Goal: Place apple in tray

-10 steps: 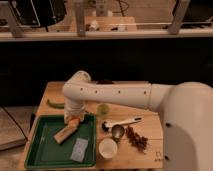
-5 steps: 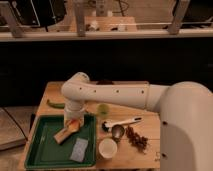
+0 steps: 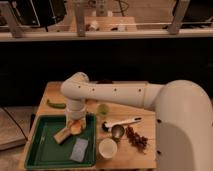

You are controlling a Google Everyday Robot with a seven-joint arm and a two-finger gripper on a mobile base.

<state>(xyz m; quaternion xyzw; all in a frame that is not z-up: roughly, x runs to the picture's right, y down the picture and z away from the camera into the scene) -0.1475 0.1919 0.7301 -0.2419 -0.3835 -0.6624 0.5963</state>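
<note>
Gripper (image 3: 75,122) points straight down over the far right part of the green tray (image 3: 40,152), which fills the front left corner of the worktop. The apple (image 3: 75,128) hangs in its fingers, above the tray and just beside a brown block (image 3: 62,136), which fits a vertical drop past the rim. Whether the gripper clamps the apple or is slack: it clamps the apple. Judgement: placing nearly done, and a straight lift should miss the sponge (image 3: 80,148) toward the front edge.
</note>
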